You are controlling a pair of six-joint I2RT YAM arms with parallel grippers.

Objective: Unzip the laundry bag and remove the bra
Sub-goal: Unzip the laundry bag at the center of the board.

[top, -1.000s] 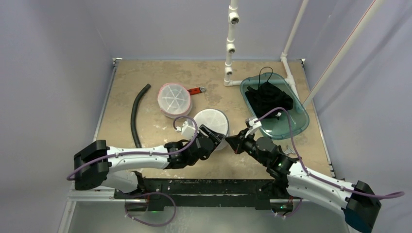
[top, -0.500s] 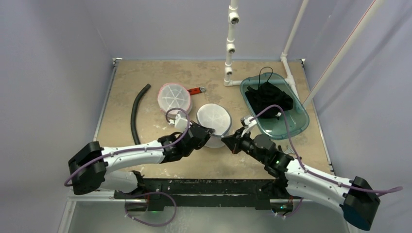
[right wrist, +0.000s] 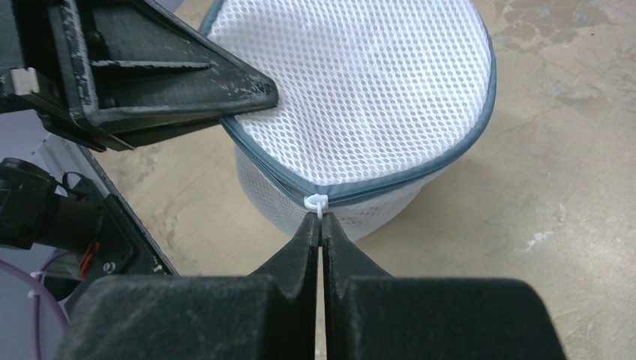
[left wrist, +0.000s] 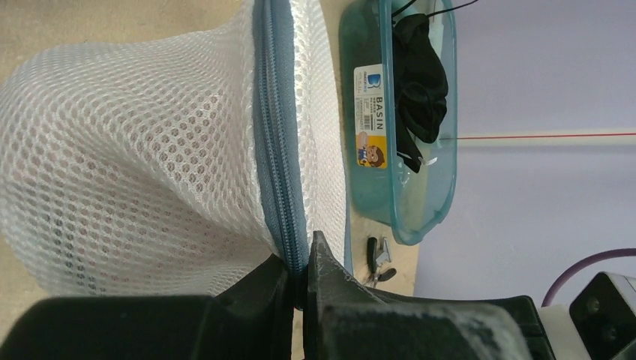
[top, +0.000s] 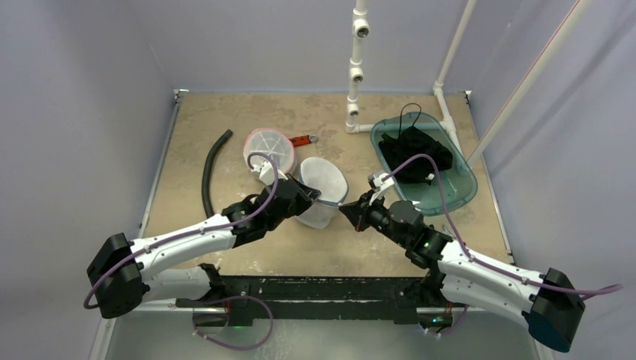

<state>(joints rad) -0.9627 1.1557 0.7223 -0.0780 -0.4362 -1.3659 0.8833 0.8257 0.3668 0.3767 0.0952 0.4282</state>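
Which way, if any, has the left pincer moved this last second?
Yes: the left pincer shifted left and up in the overhead view, toward the curved black rubber hose.

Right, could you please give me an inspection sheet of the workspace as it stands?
Surface: tan mottled table.
Job's things: white mesh laundry bag mid-table, zip looks closed; bra not visible.
Clutter: second mesh bag, red-handled tool, black hose, teal basin holding a black garment.
Grippers: left gripper shut on the bag's zip seam; right gripper shut on the zipper pull.
Cables: purple cable looping off each arm.
Surroundings: white pipe frame, plain walls.
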